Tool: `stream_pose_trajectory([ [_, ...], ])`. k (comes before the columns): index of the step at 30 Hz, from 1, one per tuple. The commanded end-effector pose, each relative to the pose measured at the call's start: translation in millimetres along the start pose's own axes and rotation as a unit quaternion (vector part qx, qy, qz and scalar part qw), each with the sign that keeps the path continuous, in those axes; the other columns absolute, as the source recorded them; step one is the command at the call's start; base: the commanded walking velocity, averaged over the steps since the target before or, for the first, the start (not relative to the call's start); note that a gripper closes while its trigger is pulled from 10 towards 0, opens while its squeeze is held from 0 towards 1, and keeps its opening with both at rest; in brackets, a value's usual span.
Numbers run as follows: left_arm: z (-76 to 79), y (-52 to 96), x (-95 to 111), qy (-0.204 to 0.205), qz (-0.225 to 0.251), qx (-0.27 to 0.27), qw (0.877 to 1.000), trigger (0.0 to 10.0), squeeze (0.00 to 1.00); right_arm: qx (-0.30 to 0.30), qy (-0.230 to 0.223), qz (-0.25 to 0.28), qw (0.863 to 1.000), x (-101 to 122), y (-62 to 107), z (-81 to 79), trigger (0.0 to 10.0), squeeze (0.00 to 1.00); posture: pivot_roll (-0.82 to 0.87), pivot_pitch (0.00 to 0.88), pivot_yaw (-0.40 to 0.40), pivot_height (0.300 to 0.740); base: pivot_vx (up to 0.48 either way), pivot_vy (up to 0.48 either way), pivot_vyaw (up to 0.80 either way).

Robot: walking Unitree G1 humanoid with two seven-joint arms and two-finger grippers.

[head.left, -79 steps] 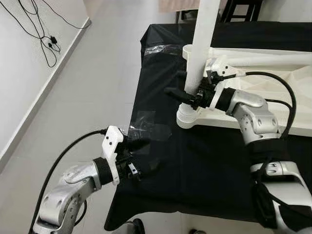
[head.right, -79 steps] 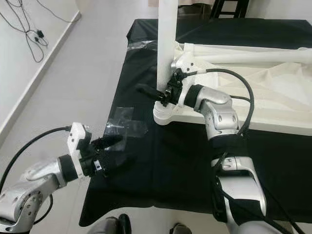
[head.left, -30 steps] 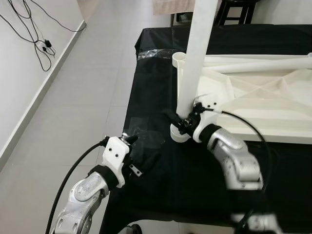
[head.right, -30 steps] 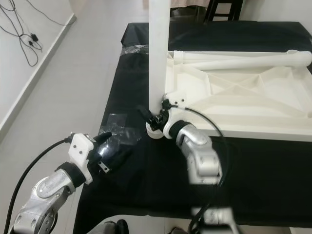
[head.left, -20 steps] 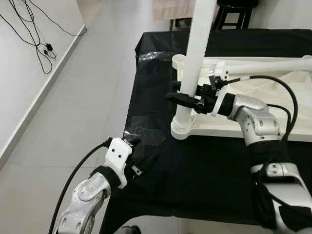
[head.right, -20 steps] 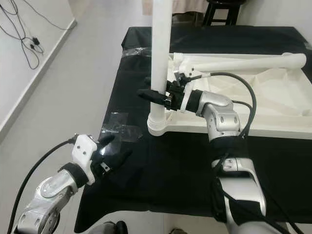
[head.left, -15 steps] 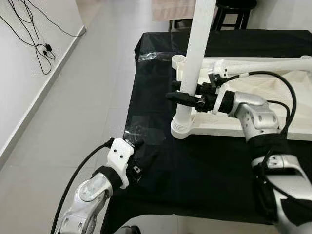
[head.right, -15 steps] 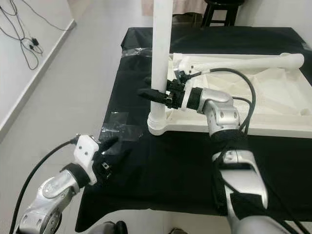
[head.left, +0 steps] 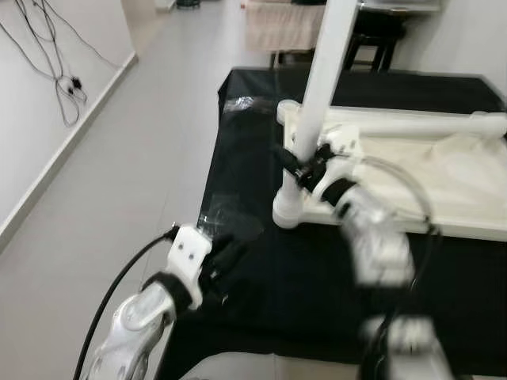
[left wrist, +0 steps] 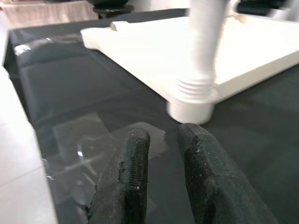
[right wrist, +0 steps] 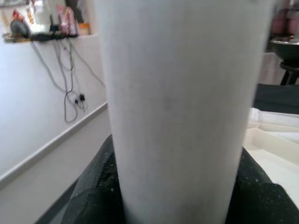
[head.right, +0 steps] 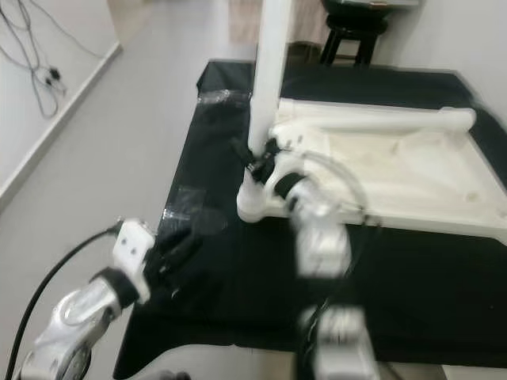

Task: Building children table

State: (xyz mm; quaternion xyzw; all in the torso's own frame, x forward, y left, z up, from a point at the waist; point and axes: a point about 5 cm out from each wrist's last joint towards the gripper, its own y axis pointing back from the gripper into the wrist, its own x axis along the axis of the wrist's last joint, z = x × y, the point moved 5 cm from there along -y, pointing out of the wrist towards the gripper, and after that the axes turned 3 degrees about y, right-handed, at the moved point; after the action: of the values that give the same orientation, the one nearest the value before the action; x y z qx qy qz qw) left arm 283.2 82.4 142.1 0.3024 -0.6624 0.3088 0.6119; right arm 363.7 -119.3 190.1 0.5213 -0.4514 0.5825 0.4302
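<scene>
Tabletop point(head.left: 412, 178), one, lies upside down on the black-draped table point(head.left: 317, 269); two white legs: one upright point(head.left: 317, 87) at its near-left corner (right gripper point(head.left: 297, 162) clamps it, lower than before), one lying flat point(head.left: 420, 124). Left gripper point(left wrist: 161, 154), nearly closed, holds nothing.

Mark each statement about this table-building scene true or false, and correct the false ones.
1. The right gripper clasps the upright white plastic table leg. True.
2. The white plastic tabletop lies on bare wood. False: it lies on a black cloth.
3. The left gripper holds a screwdriver. False: it holds nothing, and its fingers stand slightly apart.
4. A second white leg lies flat along the tabletop's far edge. True.
5. Clear plastic film lies on the cloth near the left gripper. True.
</scene>
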Motion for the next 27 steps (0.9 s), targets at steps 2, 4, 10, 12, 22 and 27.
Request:
stream_pose_trajectory([
  [2, -3.1, -2.6, -4.4, -0.002, -0.004, 0.004, 1.0, 10.0, 0.0, 0.028, 0.009, -0.144, 0.989, -72.1, 10.5, 0.4, 0.0, 0.0, 0.05, 0.157, 0.003, 0.74, 0.0, 0.0, 0.0],
  [4, -2.6, -4.4, -4.5, -0.002, -0.003, 0.004, 1.0, 10.0, 0.0, 0.028, 0.014, -0.142, 0.989, -68.4, 1.6, 7.2, 0.0, 0.0, 0.05, 0.151, -0.006, 0.74, 0.0, 0.0, 0.0],
  [10, -6.4, -6.1, -3.8, -0.005, 0.002, 0.03, 1.0, 10.0, 0.0, 0.057, 0.022, -0.106, 0.992, -40.3, -21.7, 14.8, 10.0, 1.0, 0.04, 0.146, 0.0, 0.74, 0.0, 0.0, 0.0],
  [12, -6.1, -6.6, -3.9, -0.006, 0.002, 0.03, 1.0, 10.0, 0.0, 0.065, 0.023, -0.096, 0.993, -33.4, -22.9, 13.3, 10.0, 1.0, 0.03, 0.146, -0.001, 0.74, 0.0, 0.0, 0.0],
  [22, -1.8, -9.5, -7.3, 0.002, -0.001, 0.024, 1.0, 10.0, 0.0, 0.363, 0.039, 0.018, 0.931, 28.1, -23.8, -26.1, 10.0, 0.0, 0.03, 0.136, 0.002, 0.74, 0.0, 0.0, 0.0],
  [27, -1.1, -9.3, -8.3, 0.004, -0.002, 0.028, 1.0, 10.0, 0.0, 0.443, 0.025, -0.005, 0.896, 17.7, -19.7, -32.7, 0.0, 0.0, 0.04, 0.133, -0.001, 0.74, 0.0, 0.0, 0.0],
])
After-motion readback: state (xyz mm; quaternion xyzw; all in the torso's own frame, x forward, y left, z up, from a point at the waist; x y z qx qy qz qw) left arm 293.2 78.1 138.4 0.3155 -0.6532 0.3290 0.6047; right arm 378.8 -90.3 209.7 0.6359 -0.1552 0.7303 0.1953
